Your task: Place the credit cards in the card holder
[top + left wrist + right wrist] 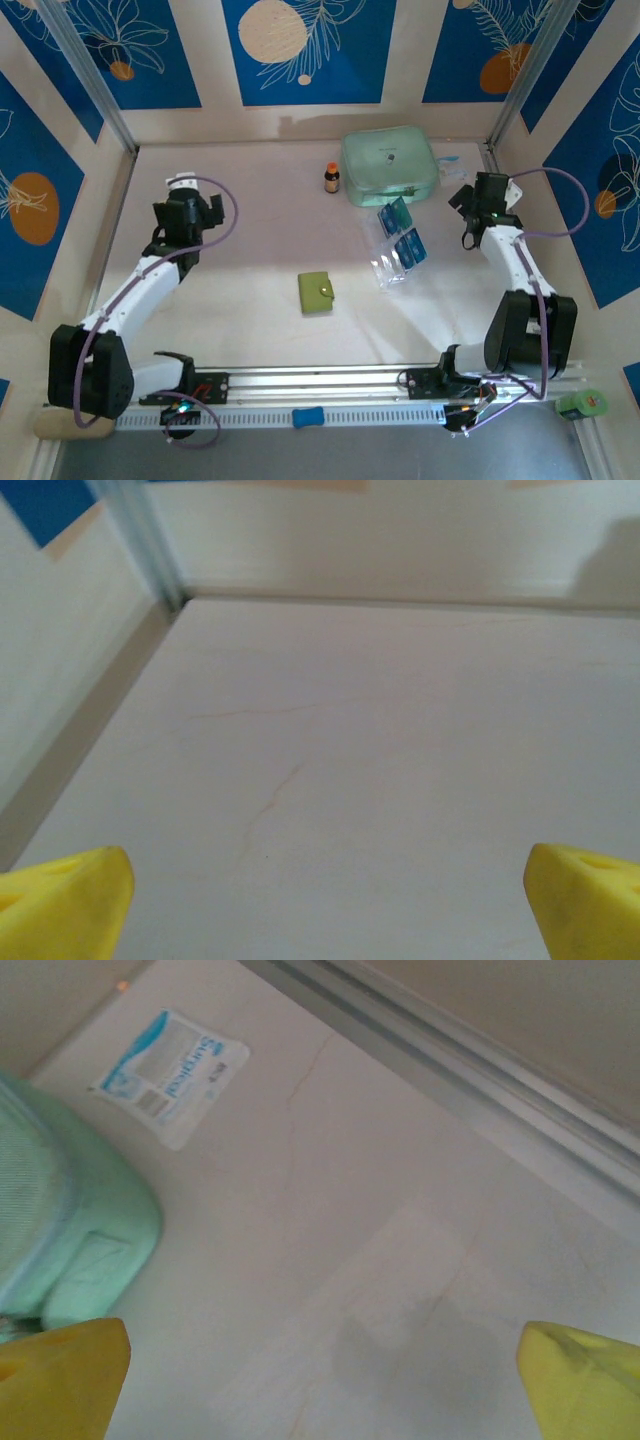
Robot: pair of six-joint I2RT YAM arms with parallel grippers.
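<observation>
Both spread: left gripper (188, 210) at 9 o'clock, right gripper (478, 196) at 3 o'clock. The card holder (317, 293) lies on open bench (250, 240), off all edges.

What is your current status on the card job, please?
Left gripper open, right gripper open, both holding nothing. Credit cards in clear tray; card holder closed, mid-table. Mint case close behind tray.

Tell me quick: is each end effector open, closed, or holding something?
Left end effector: open, holding nothing.
Right end effector: open, holding nothing.
</observation>
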